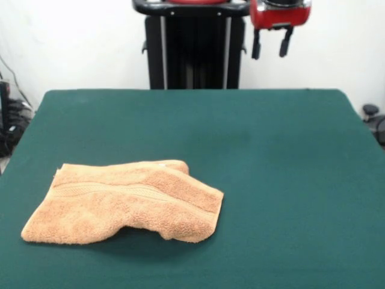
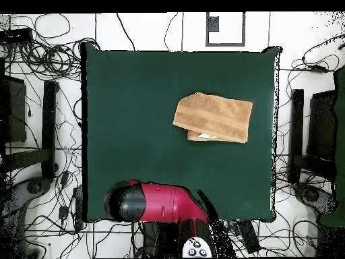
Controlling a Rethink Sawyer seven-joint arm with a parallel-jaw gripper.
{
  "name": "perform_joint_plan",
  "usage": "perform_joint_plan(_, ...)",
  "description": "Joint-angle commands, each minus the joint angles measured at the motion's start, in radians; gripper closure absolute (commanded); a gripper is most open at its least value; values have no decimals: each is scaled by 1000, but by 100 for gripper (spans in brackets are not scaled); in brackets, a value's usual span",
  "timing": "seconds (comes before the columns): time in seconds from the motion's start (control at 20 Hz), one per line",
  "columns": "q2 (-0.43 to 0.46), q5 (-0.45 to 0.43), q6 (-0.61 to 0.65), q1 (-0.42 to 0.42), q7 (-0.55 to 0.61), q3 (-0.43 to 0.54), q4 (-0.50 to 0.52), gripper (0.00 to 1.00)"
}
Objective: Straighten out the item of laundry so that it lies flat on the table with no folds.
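Note:
The orange-tan towel (image 1: 123,203) lies on the green table (image 1: 258,138) at the near left in the front view, folded over on itself, with its band stripe running along the top layer. In the overhead view the towel (image 2: 214,117) sits right of the middle of the table (image 2: 135,114), with a lower layer showing under its near edge. My gripper (image 1: 271,45) hangs high at the far side, well away from the towel, with its two black fingers (image 1: 257,45) apart and nothing between them. In the overhead view only the red arm (image 2: 158,202) shows, at the table's bottom edge.
The black pedestal (image 1: 195,54) stands behind the table's far edge. Cables (image 2: 50,61) and dark stands (image 2: 313,135) surround the table on the floor. Dark equipment (image 1: 374,117) sits off the table's right edge.

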Motion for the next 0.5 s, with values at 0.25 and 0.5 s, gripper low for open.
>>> perform_joint_plan(0.25,55,34,38,-23,160,38,-119,0)
perform_joint_plan(0.5,31,30,17,-36,148,44,-74,0)
